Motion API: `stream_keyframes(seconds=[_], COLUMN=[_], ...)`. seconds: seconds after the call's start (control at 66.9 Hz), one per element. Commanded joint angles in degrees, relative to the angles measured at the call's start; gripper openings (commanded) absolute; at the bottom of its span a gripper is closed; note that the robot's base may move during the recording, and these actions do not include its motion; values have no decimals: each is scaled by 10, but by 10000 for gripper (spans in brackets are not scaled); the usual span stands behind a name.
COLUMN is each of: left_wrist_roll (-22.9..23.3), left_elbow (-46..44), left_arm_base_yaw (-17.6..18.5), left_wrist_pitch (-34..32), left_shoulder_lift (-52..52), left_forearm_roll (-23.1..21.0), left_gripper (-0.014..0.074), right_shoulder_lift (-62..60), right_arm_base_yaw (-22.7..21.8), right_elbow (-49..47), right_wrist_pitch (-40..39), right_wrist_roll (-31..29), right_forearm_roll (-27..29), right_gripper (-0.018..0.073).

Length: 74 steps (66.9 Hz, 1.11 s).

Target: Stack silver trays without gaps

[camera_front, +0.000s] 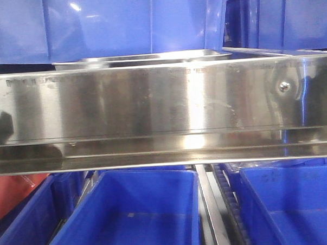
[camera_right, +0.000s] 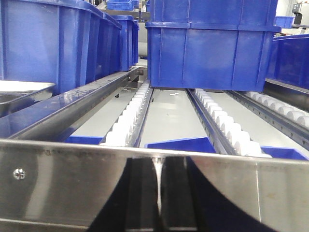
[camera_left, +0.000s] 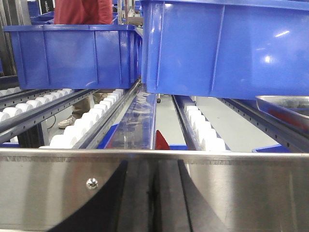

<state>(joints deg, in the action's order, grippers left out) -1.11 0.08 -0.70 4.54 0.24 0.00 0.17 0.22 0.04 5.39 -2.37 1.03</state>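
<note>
**Steel rail masks the low view; both grippers closed at its edge**

Front view: a shiny steel rail (camera_front: 152,101) with one screw (camera_front: 284,86) spans the full width and hides everything low on the upper shelf. Only the rim and a thin strip of wall of the silver tray (camera_front: 150,58) show above its top edge, from left of centre to a little right of centre. Whether one tray or several lie there cannot be told. A blue bin (camera_front: 105,24) rises just behind it, cropped at the top. Below the rail, more blue bins are cut off on every side.

Left wrist view: the rail fills the bottom. The left gripper (camera_left: 154,166) shows as two dark fingers pressed together along a hairline seam, tips level with the rail's top edge and pointing straight down the lanes. Whether these are the fingers or their reflection in the steel is unclear. A corner of the silver tray (camera_left: 285,104) juts in at the right edge, mostly cut off. White roller tracks (camera_left: 82,128) run open ahead between the bins.

Right wrist view: the right gripper (camera_right: 157,166) sits likewise, fingers together with a thin bright sliver between them. The silver tray (camera_right: 21,89) is cropped at the far left, beside a row of bins. The roller lanes ahead lie open up to a stacked bin.
</note>
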Motion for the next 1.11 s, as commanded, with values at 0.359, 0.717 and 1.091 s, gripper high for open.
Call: stream_keyframes(seconds=[0.359,0.717,1.091], left_wrist_roll=[3,3,3], left_elbow=[-1,-1,-32], left_arm_base_yaw=[-3,-3,-3], left_wrist_pitch=[-14,-70,-58], left_shoulder_lift=[-2,-2,-2], left_forearm_roll=[4,4,4], left_gripper=[4,4,4], right_shoulder_lift=[-2,-2,-2], right_arm_base_yaw=[-2,-2,-2], right_elbow=[0,0,-31], right_wrist_pitch=[-11,-13,-116], right_wrist_roll=[-4,-4,2], right_forearm_roll=[-5,-5,7], right_gripper=[-16,-16,-16])
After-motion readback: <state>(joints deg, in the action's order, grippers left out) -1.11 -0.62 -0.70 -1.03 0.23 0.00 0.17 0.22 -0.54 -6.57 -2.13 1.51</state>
